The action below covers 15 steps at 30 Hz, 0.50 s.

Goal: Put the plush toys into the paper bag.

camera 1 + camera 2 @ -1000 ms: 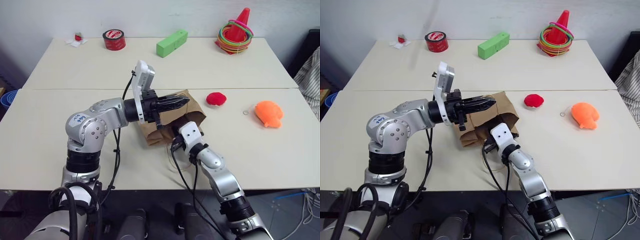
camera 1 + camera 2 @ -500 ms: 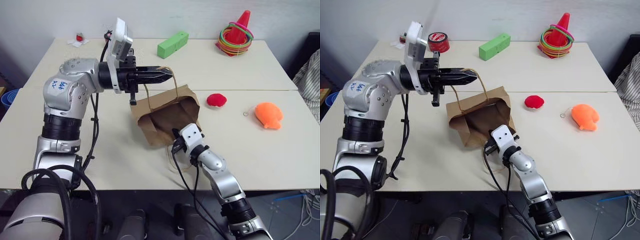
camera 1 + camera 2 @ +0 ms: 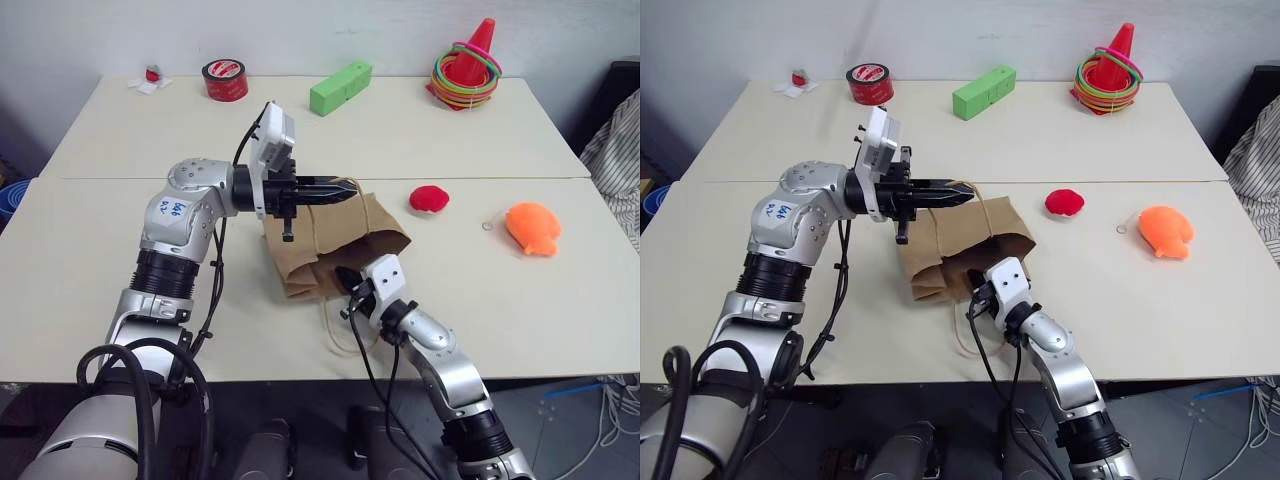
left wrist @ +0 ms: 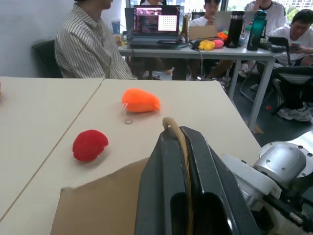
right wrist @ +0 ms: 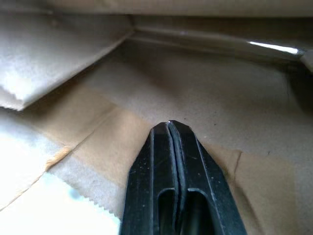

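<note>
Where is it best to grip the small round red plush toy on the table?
Probably across the middle of the small round red plush toy, coming straight down from above. It lies low and flat on the beige table with open space around it, apart from the brown paper bag.

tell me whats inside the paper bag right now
The right gripper reaches into the paper bag, with bare brown paper around it. No toy shows there; deeper corners are hidden.

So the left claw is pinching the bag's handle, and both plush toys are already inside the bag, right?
Not quite. The left claw does pinch the bag's handle, but the left eye view shows both toys outside it, on the table: the red toy and the orange toy.
</note>
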Each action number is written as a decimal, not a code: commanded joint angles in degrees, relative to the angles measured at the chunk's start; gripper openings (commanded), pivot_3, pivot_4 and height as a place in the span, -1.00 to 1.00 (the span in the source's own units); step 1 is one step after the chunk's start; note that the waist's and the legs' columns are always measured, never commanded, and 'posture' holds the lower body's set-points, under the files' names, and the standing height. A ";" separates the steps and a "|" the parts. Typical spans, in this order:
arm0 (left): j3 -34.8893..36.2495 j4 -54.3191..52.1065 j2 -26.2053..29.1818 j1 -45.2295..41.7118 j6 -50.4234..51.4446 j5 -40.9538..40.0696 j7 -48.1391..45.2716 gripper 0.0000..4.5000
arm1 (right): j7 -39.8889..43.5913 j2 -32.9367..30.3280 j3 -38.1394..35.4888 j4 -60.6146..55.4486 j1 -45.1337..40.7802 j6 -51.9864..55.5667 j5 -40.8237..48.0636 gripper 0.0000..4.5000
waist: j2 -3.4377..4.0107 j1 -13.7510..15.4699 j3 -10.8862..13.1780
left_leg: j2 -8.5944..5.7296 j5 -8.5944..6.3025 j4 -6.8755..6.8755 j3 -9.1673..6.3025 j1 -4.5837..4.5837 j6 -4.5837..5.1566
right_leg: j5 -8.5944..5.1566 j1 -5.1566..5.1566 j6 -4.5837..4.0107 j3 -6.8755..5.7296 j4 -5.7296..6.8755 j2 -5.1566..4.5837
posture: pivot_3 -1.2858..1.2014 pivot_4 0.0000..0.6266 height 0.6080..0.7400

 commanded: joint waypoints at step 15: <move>2.68 6.13 3.06 -5.33 -7.60 0.67 -7.65 -1.00 | 10.15 -9.39 -35.61 -28.17 40.91 -10.00 19.74 0.99 | 0.01 1.80 0.00 | -0.03 -0.10 0.01 0.04 -0.01 0.18 | 0.01 0.08 0.03 -0.07 -0.10 0.00 | 0.03 -0.52 1.00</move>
